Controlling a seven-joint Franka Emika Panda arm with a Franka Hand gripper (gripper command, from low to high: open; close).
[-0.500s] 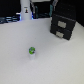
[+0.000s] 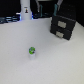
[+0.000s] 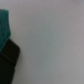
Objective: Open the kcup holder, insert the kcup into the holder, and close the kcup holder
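Observation:
The kcup holder (image 2: 64, 26) is a black boxy unit with two front panels, both shut, standing at the back on the exterior view's right. The kcup (image 2: 32, 51), a small pod with a bright green top and a pale body, stands upright on the white table (image 2: 55, 60), well in front of the holder and towards the exterior view's left. The wrist view shows mostly bare white table (image 3: 50, 45), with a blurred black shape (image 3: 7, 62) and a teal patch (image 3: 4, 27) at one edge. No fingers show clearly in either view.
A white upright part with a blue light (image 2: 25, 11) stands at the back on the exterior view's left. Dark clutter (image 2: 47, 5) lines the far edge behind the table.

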